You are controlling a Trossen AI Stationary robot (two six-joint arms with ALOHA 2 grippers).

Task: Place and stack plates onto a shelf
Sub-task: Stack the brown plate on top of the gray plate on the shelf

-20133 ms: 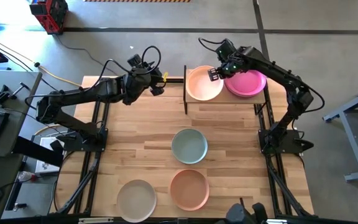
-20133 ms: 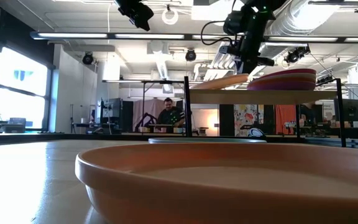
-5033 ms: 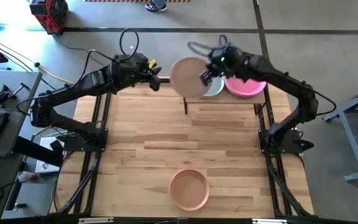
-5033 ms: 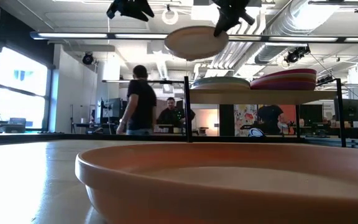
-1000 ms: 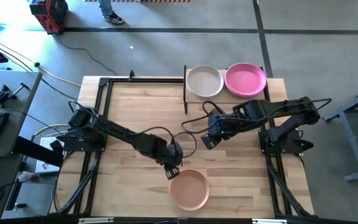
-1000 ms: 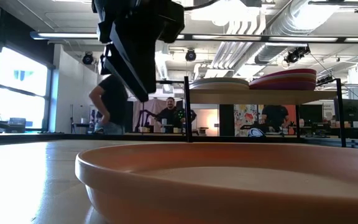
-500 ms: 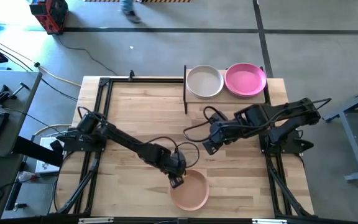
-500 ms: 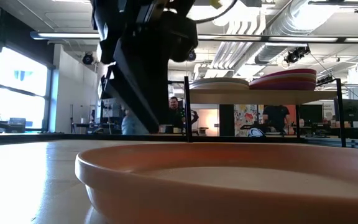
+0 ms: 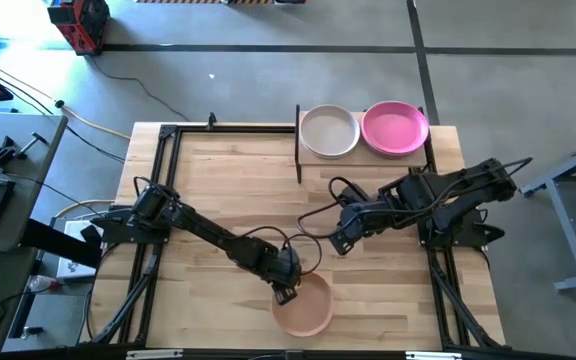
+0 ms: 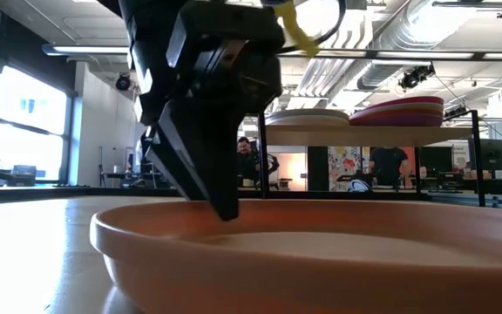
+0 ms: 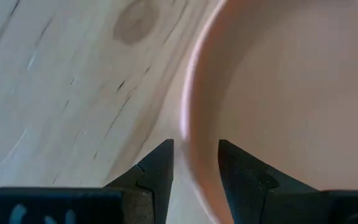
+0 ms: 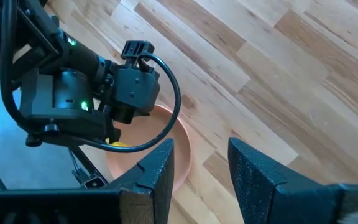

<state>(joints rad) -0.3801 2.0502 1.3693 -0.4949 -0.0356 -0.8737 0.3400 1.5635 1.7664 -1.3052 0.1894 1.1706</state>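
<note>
A salmon plate [image 9: 306, 310] lies flat on the wooden table near its front edge. My left gripper [image 9: 286, 292] is down at the plate's far-left rim and open, one finger on each side of the rim [image 11: 188, 134]. My right gripper [image 9: 340, 240] hangs open above the middle of the table with nothing between its fingers [image 12: 157, 168]. At the far edge stands the shelf [image 9: 364, 160], carrying a stack topped by an off-white plate [image 9: 328, 130] and a stack topped by a magenta plate [image 9: 395, 128]. My left gripper straddles the salmon plate's far-left rim [image 11: 187, 140], one finger inside the plate [image 11: 238, 171] and one outside over the wood [image 11: 159, 167]. The fingers come from above, slanting toward the near edge. The inner fingertip [image 10: 225, 208] dips below the rim line; the plate rests on the table.
Bare wood lies between the salmon plate and the shelf. Black frame rails [image 9: 158, 200] run along both table sides, and a cable loop [image 9: 303, 245] hangs by my left wrist. People [image 10: 249, 161] sit in the room beyond the table.
My left gripper has come down and toward the table's near edge, onto the salmon plate's far-left rim, staying open. In the low view the plate has shifted a little since the fingers reached it.
</note>
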